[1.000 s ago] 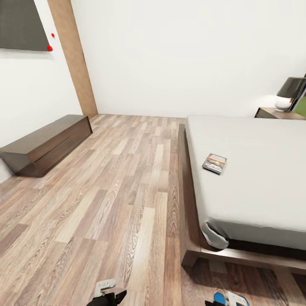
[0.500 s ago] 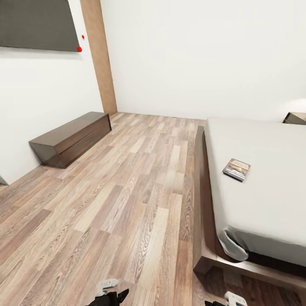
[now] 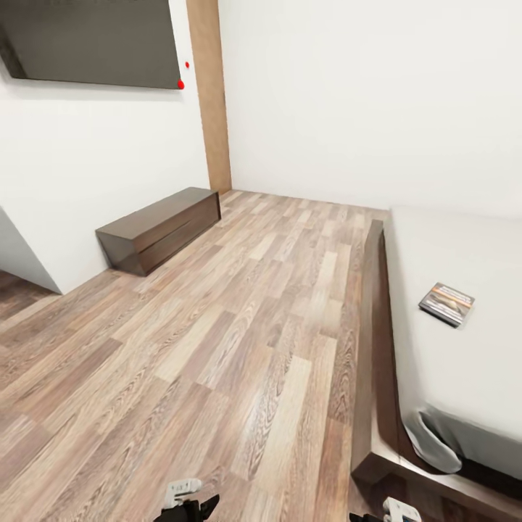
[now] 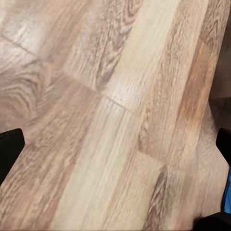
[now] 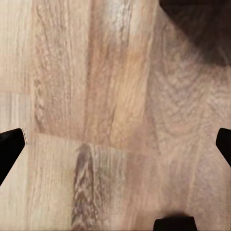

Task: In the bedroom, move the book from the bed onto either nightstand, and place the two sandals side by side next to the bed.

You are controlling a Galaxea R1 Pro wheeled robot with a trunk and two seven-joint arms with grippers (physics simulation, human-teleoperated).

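The book [image 3: 446, 303], a thin dark paperback with an orange band, lies flat on the light-grey mattress of the bed [image 3: 464, 254] at the right of the head view. A dark wooden frame [image 3: 374, 341] runs along the bed's side. My left gripper [image 4: 115, 147] hangs open over bare wood floor, its black fingertips [image 4: 9, 150] far apart. A blue sliver of a sandal [image 4: 227, 192] shows at the edge of the left wrist view. My right gripper [image 5: 115, 144] is open too, above the floor with nothing between its fingers. The nightstand is out of view.
A long low dark TV bench [image 3: 159, 228] stands against the left wall under a dark screen [image 3: 94, 40]. A wooden post [image 3: 210, 94] marks the far corner. Wide plank floor [image 3: 239, 341] stretches between bench and bed. A white wall corner [image 3: 22, 254] juts in at left.
The head camera has swung left, so the whole picture shifted right: the nightstand and lamp left the view and the bench came nearer the middle. The book lies as before.
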